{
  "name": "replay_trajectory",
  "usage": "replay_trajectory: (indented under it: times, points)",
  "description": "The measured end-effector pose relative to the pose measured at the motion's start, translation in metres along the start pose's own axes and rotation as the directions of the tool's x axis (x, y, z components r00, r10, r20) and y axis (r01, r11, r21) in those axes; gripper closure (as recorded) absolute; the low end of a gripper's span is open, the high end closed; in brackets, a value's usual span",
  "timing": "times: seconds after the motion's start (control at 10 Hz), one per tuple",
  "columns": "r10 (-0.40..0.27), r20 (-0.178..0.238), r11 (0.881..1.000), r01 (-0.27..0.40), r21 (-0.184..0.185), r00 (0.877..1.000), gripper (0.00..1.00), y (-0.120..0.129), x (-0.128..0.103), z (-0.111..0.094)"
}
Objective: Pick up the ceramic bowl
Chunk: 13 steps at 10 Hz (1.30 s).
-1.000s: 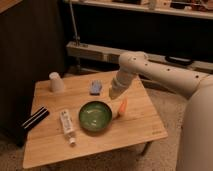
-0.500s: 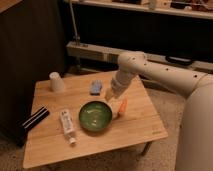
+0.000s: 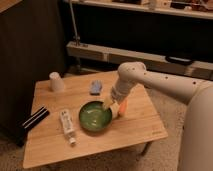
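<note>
The ceramic bowl [image 3: 94,117] is round, shallow and glossy green with a darker rim. It sits on the wooden table [image 3: 50,142] near the middle front. My gripper [image 3: 111,106] hangs from the white arm [image 3: 150,82] at the bowl's right rim, its tips right over the rim edge. An orange object [image 3: 123,106] lies just right of the gripper.
A small white upturned cup [image 3: 55,81] stands at the back left. A blue-grey item [image 3: 96,87] lies behind the bowl. A white tube [image 3: 67,126] lies left of the bowl. A black flat object [image 3: 35,119] sits at the left edge. Shelving stands behind the table.
The gripper has come down and moved left, from beside the orange object to the bowl's right rim. The bowl has not moved.
</note>
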Motion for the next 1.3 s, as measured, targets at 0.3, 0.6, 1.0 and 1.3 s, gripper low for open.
replay_trajectory:
  times: [0.3,0.6,1.0,1.3]
  points:
    - [-0.001,0.011,1.000,0.001,-0.016,1.000,0.45,-0.005,0.001,0.010]
    - [-0.001,0.005,1.000,0.001,-0.027,1.000,0.45,-0.008,0.000,0.023]
    - [0.007,-0.013,0.999,-0.008,-0.044,1.000,0.45,-0.014,0.001,0.045]
    - [0.014,-0.024,0.998,-0.015,-0.065,1.000,0.45,-0.014,0.000,0.060]
